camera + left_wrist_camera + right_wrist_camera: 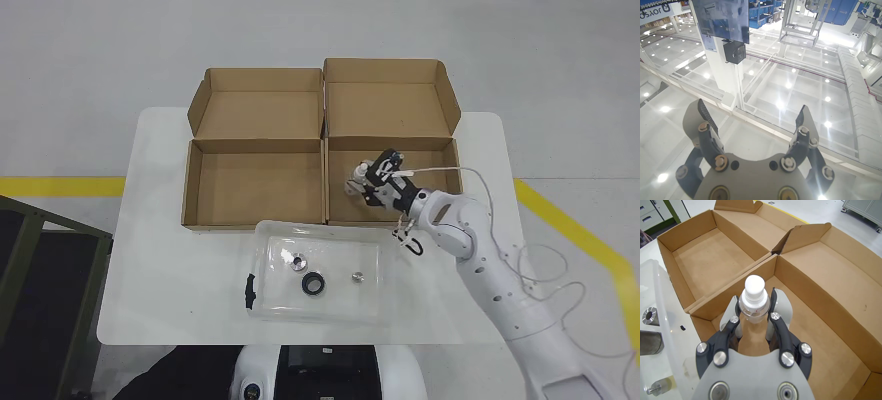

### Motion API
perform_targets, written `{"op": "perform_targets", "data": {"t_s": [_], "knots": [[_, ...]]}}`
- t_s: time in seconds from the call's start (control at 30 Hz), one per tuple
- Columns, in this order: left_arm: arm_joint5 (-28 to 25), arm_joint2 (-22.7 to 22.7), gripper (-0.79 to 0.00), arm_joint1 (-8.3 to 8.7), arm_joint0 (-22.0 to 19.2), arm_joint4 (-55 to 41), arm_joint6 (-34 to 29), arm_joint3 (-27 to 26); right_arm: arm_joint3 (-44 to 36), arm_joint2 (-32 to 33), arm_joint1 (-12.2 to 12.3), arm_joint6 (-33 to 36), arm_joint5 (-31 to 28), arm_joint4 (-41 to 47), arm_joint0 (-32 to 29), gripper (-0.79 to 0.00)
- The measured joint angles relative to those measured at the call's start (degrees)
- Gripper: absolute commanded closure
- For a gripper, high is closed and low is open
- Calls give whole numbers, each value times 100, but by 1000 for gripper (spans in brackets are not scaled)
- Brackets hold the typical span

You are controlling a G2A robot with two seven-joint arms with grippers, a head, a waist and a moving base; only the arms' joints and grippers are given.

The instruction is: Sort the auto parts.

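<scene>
My right gripper (366, 184) hangs over the near left corner of the right cardboard box (440, 150). It is opening around a small white and clear plastic part (754, 294) with a round white cap, upright between the fingers (780, 306). In the top view this part (356, 186) sticks out past the fingertips. More auto parts lie in the clear plastic bin (270, 240): a silver bushing (298, 262), a black ring (315, 285) and a small bolt (356, 277). My left gripper (752, 113) points up at a ceiling, open and holding nothing.
The left cardboard box (250, 185) stands beside the right one, both with lids folded back. A black piece (250, 292) sits at the bin's left edge. In the right wrist view the bin wall (662, 306) lies close beside the gripper.
</scene>
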Motion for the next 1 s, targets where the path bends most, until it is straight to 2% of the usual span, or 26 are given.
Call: {"op": "perform_targets", "data": {"t_s": [0.2,0.23,0.3,0.43,0.73,1.0], "knots": [[0,0,-785,0,0,0,0,0,59,-43,-18,1,5,-14,17,-385],[0,0,-785,0,0,0,0,0,65,-45,-19,0,2,-17,20,-419],[0,0,-785,0,0,0,0,0,49,-37,-19,-4,2,-39,18,-613],[0,0,-785,0,0,0,0,0,-266,90,14,-106,14,-139,-93,-785],[0,0,-785,0,0,0,0,0,-1772,708,201,57,-267,-343,-798,-785],[0,0,-785,0,0,0,0,0,-2802,1047,348,394,-918,-261,-1602,-785]]}}
